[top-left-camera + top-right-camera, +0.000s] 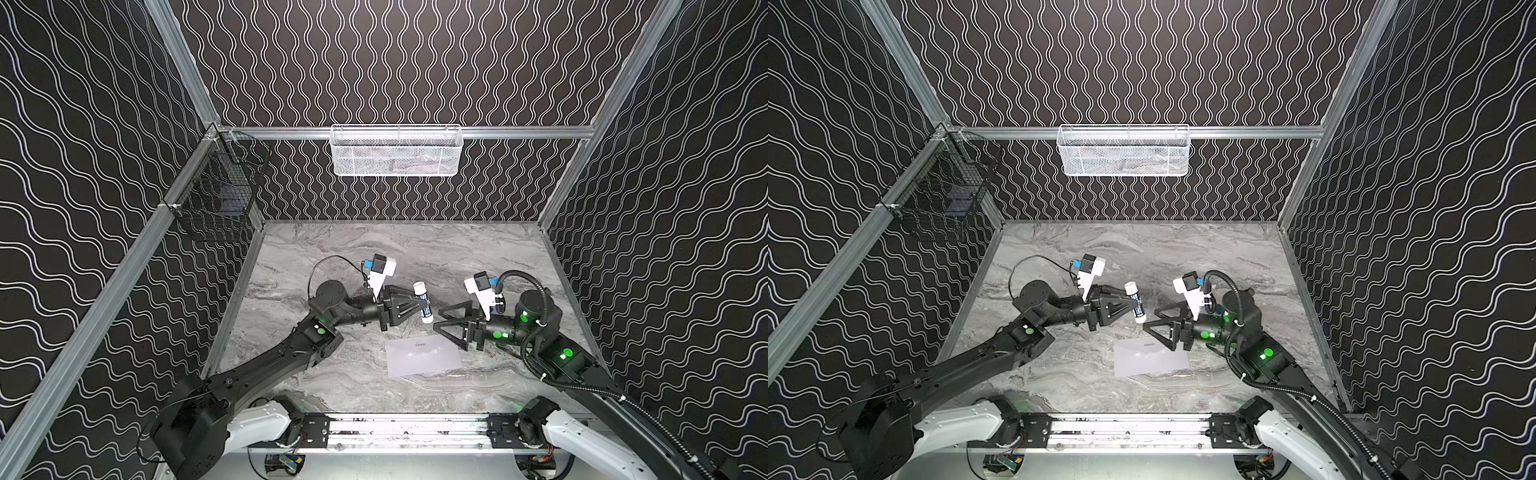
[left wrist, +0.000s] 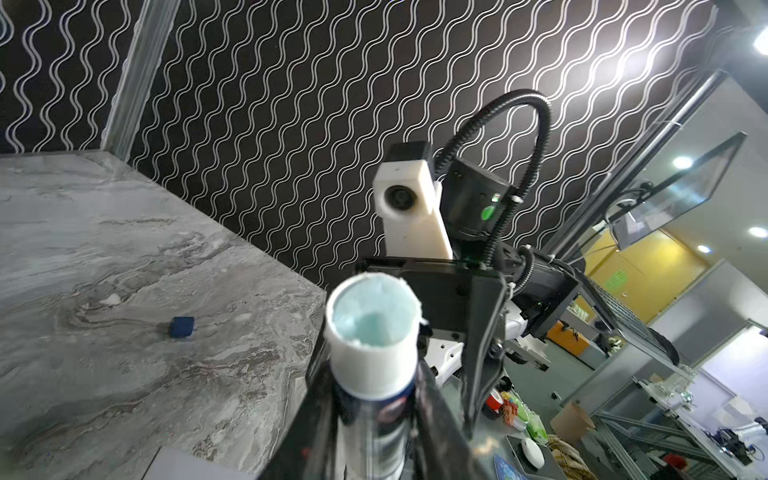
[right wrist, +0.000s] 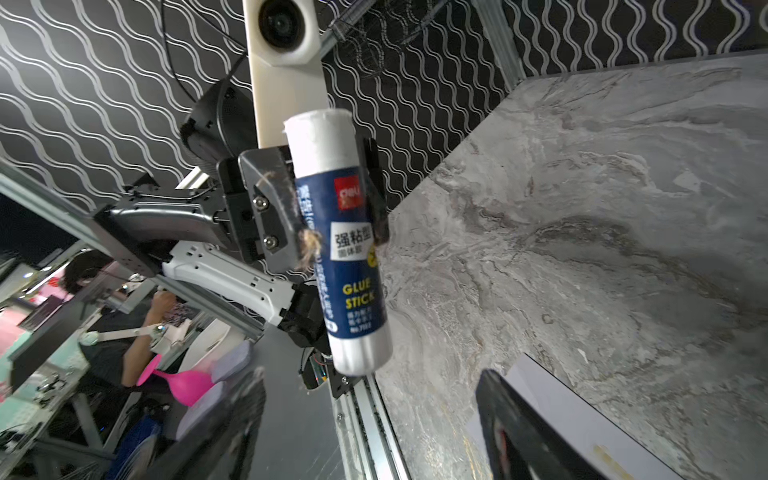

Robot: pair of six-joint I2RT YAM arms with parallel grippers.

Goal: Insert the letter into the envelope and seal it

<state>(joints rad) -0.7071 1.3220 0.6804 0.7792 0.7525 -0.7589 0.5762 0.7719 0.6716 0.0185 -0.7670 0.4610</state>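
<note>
left gripper (image 1: pixel 417 306) clamped on uncapped glue stick (image 3: pixel 353 257) | right gripper (image 1: pixel 438 320) jaws apart, empty, just beside stick's lower end | envelope (image 1: pixel 424 357) flat on marble table (image 1: pixel 332 249), front-centre, near right gripper

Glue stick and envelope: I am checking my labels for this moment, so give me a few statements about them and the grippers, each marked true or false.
1. The left gripper is shut on the glue stick. True.
2. The glue stick is capped. False: its open end shows pale blue glue in the left wrist view.
3. The envelope lies flat on the table. True.
4. The right gripper grips the envelope. False: its jaws stand open and hold nothing.
5. The white mesh basket stands on the table. False: it hangs on the back wall.
</note>
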